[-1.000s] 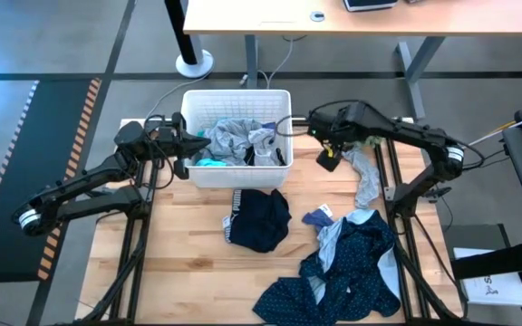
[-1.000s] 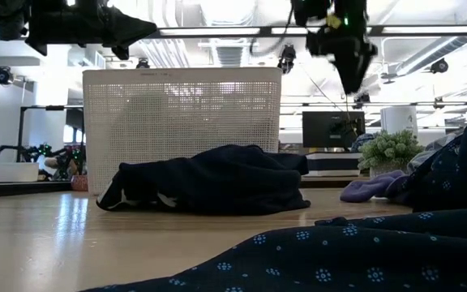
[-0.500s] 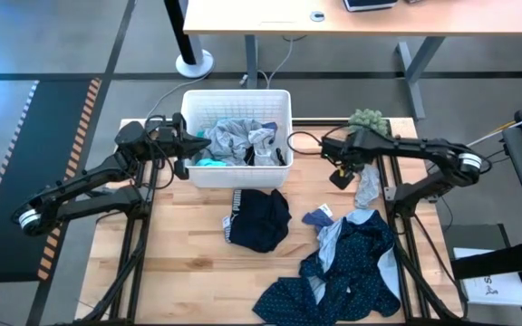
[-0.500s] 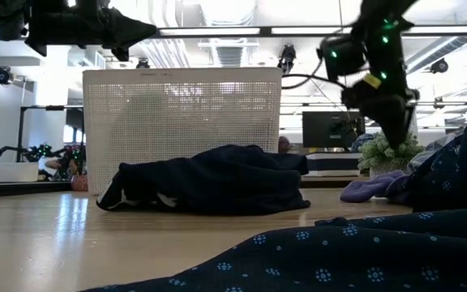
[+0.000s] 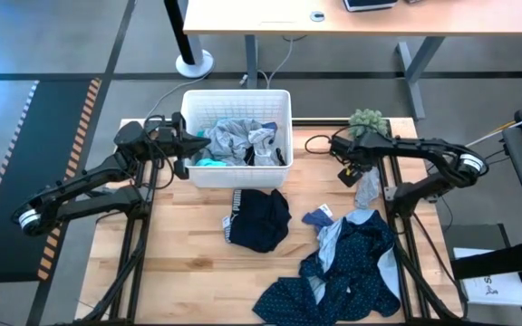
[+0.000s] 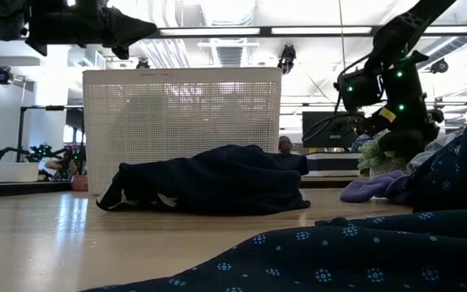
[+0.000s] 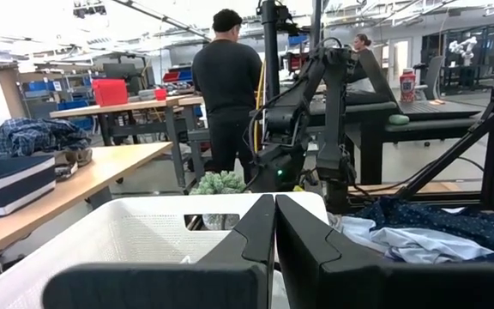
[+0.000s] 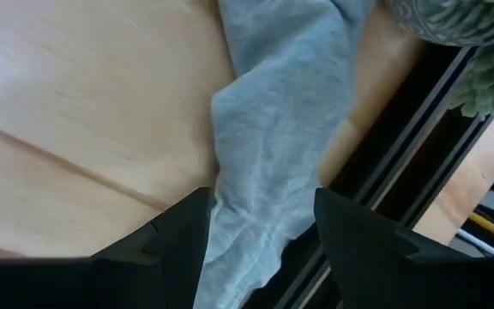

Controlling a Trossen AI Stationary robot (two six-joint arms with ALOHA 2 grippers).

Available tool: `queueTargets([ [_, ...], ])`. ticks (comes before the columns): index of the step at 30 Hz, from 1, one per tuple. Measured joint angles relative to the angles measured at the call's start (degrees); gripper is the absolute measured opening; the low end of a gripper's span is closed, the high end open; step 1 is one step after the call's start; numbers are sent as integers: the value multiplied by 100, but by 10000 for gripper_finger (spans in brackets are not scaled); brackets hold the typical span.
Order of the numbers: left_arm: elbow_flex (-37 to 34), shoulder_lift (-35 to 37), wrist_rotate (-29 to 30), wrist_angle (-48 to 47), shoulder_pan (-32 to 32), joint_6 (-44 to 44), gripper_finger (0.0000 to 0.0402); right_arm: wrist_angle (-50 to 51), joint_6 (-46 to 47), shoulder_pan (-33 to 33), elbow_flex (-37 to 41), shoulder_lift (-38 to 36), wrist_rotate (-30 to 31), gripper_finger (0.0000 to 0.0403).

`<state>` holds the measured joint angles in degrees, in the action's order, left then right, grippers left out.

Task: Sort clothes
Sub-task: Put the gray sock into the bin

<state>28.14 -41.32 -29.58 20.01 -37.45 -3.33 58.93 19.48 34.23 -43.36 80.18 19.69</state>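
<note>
Wooden bench (image 5: 179,272) in a workshop, a person (image 7: 225,94) standing beyond: right pincer (image 8: 260,225) apart over the grey garment (image 8: 281,129) at the right edge, left pincer (image 7: 274,225) together by the basket (image 5: 284,177).

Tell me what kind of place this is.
Probably a robotics lab or workshop: long wooden workbenches, bright strip ceiling lights, another dark robot arm on a far bench.

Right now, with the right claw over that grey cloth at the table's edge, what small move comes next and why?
Probably lower the right claw and close it on the grey cloth: its fingers stand open on either side of the fabric, not yet pinching it. The left claw waits shut above the white basket.
</note>
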Motion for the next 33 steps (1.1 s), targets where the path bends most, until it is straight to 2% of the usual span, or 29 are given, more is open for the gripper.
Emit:
queueTargets([
  [6,2,0,0,48,0,-18,0,-20,-79,311,-2,148,-87,195],
  [12,7,0,0,106,0,-50,0,-367,-364,503,-2,249,-441,195],
  [17,9,0,2,128,-5,-64,0,-873,-600,673,-2,408,-470,195],
  [24,9,0,2,101,-5,-62,0,-920,-717,934,-34,915,-469,186],
  [27,9,0,2,93,-5,-62,0,-944,-855,913,-37,994,-507,147],
  [32,9,0,2,81,-5,-62,0,-963,-923,734,-83,824,-522,24],
  [33,9,0,2,79,-5,-60,0,-971,-949,698,-118,737,-516,13],
])
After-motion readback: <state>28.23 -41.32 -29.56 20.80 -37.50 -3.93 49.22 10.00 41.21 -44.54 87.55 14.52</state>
